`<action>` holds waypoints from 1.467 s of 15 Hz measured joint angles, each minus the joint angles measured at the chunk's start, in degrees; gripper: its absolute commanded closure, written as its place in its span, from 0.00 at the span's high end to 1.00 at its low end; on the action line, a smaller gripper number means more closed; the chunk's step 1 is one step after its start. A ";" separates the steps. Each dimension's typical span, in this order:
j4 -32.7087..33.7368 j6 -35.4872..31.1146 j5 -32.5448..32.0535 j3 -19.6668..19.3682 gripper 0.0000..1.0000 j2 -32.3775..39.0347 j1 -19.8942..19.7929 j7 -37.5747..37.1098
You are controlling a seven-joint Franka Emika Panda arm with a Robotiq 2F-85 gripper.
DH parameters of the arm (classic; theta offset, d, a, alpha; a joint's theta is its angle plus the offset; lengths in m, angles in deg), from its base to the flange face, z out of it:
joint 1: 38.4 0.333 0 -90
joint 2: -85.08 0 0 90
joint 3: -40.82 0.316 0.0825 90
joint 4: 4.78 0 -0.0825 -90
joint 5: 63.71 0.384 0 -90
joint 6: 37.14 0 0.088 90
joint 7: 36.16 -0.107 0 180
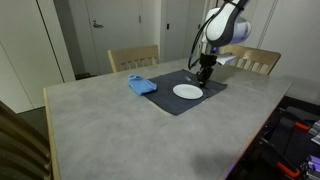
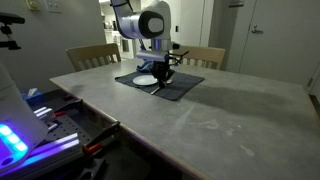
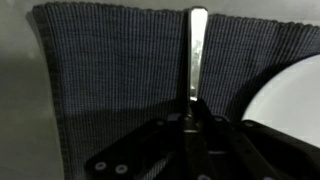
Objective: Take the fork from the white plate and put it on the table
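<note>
Gripper (image 3: 193,112): Robotiq, two-finger, filling the bottom of the wrist view. Fingers drawn nearly together, clamped on the lower end of the fork.

Fork (image 3: 196,55): silver, handle pointing straight away from the fingers; tines hidden beneath them. It sits over the placemat and beside the plate, no longer on it. Whether it touches the mat cannot be told.

Placemat (image 3: 110,80): dark, ribbed weave.

White plate (image 3: 295,100): round, on the placemat, just beside the gripper; appears empty in an exterior view (image 1: 187,91).

Table (image 3: 20,100): grey, bare past the mat's edge.

Blue cloth (image 1: 141,85): folded, at the mat's corner.

Handling note: the step is likely the set-down. The fork should go onto the mat beside the plate, avoiding the cloth, come down level until flat, and only then be let go.
</note>
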 measured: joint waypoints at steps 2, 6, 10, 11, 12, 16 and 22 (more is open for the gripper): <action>0.00 -0.05 0.00 0.03 0.03 0.02 0.00 0.00; 0.00 -0.05 0.00 0.05 0.03 0.03 0.00 0.00; 0.02 -0.05 0.00 0.05 0.36 0.05 0.00 0.00; 0.02 -0.04 0.00 0.05 0.37 0.05 0.00 -0.01; 0.02 -0.04 0.00 0.06 0.43 0.07 0.00 -0.06; 0.03 0.15 0.00 0.70 0.71 0.08 0.01 -0.57; -0.59 1.06 -0.28 1.66 1.00 -2.24 1.27 -0.92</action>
